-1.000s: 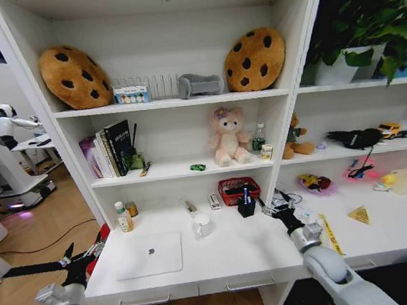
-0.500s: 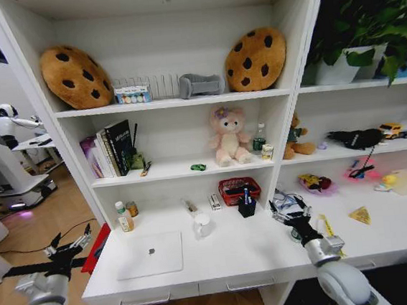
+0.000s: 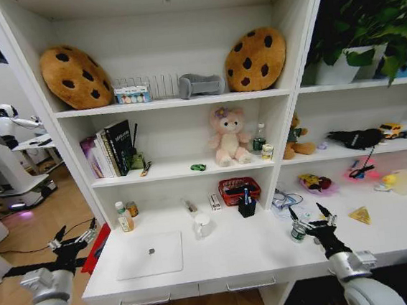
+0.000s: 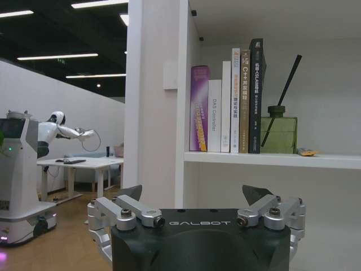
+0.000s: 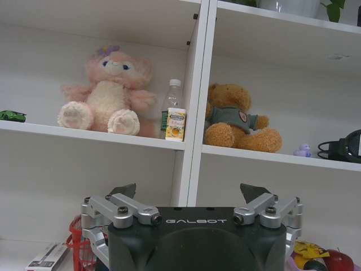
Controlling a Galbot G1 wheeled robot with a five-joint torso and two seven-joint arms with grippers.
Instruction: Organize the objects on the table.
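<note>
The laptop (image 3: pixel 150 255) lay closed on the white table (image 3: pixel 235 261), nothing yet tidied. The left claw (image 3: pixel 72 244) hung wide beside the table; the right claw (image 3: pixel 313 222) hovered wide above it, both empty.

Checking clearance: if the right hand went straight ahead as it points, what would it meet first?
Probably the shelf upright; the right hand is open, aimed there above the desk. Depth is unclear.
</note>
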